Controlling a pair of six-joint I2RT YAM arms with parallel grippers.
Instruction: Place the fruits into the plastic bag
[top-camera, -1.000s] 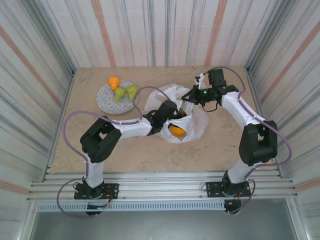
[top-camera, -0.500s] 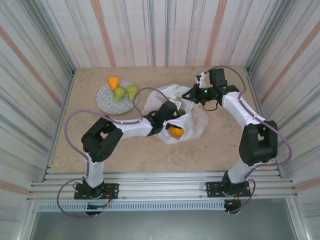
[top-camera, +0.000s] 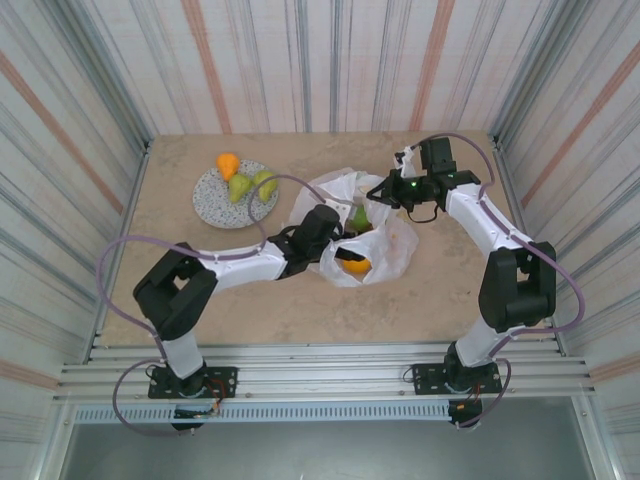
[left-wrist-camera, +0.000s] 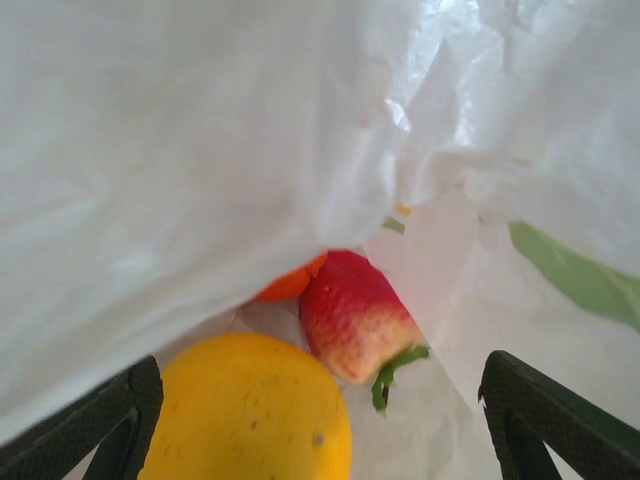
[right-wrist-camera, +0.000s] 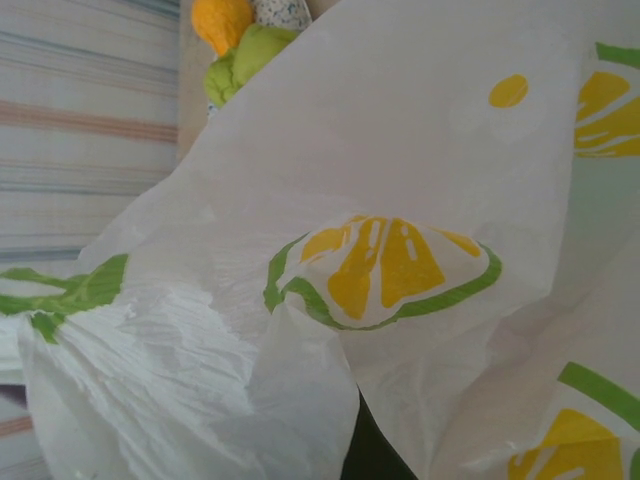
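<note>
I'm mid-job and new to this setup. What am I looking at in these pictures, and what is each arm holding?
Two robot arms, each ending in a two-finger gripper, work on a table. The overhead picture looks down on both; the other two come from wrist cameras. A grey plate carries green fruits and a yellow-orange fruit. The right gripper holds the plastic bag open by its edge. The left gripper is inside it, open and empty, facing a yellow fruit and a red strawberry.
</note>
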